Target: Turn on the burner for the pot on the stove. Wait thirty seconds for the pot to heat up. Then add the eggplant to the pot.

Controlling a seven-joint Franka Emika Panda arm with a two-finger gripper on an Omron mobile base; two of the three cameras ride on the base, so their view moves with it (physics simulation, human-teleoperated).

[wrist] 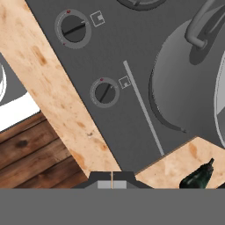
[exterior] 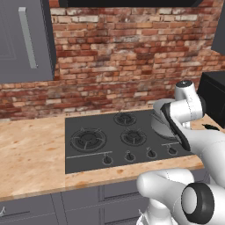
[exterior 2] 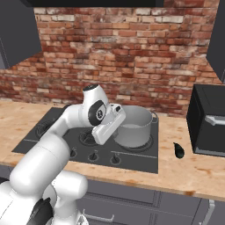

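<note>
The pot point(exterior 2: 134, 125) stands on the right burner of the stove point(exterior 2: 140, 160), near its right edge. The eggplant point(exterior 2: 179, 150) lies on the wooden counter point(exterior 2: 193, 173) just beyond that edge, apart from the pot. The gripper point(wrist: 111, 178), fingertips pressed together and empty, hovers over the stove's front edge beside 2 knobs point(wrist: 104, 92).

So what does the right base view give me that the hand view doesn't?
Right base view alone: the arm, the brick wall, the whole pot on the stove, and a black appliance. Hand view alone: two knobs close up, the shut gripper, and wooden floor. Both: the pot, stove, counter and eggplant.
</note>
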